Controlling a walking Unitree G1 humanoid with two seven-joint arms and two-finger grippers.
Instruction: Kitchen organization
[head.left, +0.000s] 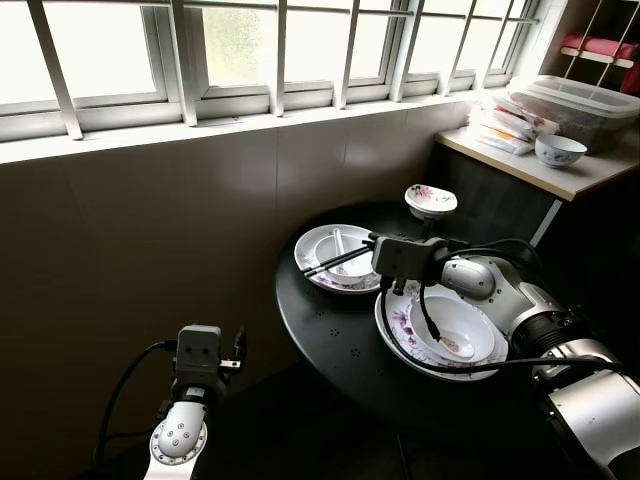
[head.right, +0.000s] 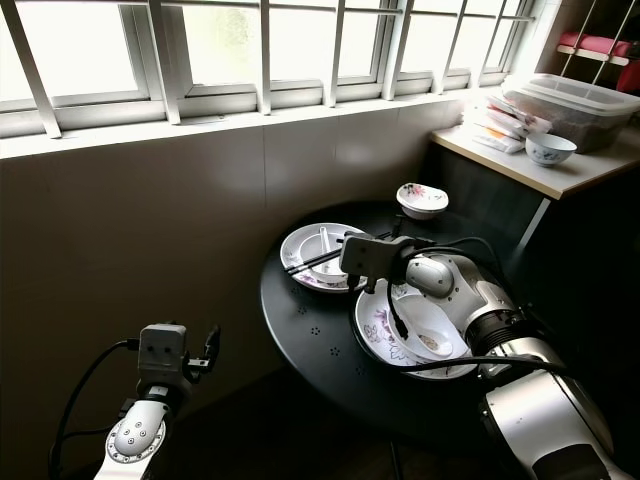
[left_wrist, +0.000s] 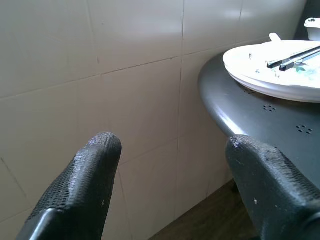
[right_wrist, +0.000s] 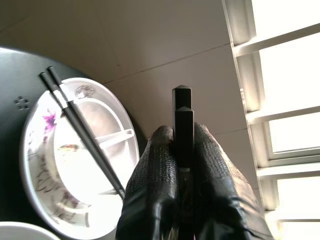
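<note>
A round black table (head.left: 325, 335) carries two flowered plates. The far plate (head.left: 312, 268) holds a white bowl with a white spoon (head.left: 338, 243), and a pair of black chopsticks (right_wrist: 82, 131) lies across it. The near plate (head.left: 400, 335) holds a white bowl (head.left: 455, 325). My right gripper (right_wrist: 183, 131) hovers at the far plate's edge, shut on a second pair of black chopsticks (right_wrist: 183, 107) whose ends poke out past the pads. My left gripper (left_wrist: 172, 145) hangs open and low beside the table, facing the tiled wall.
A small flowered bowl (head.left: 431, 200) stands at the table's back edge. On the wooden shelf (head.left: 570, 182) to the right are a blue-patterned bowl (head.left: 558, 150), a clear lidded container (head.left: 585, 105) and stacked packets. A barred window runs above the wall.
</note>
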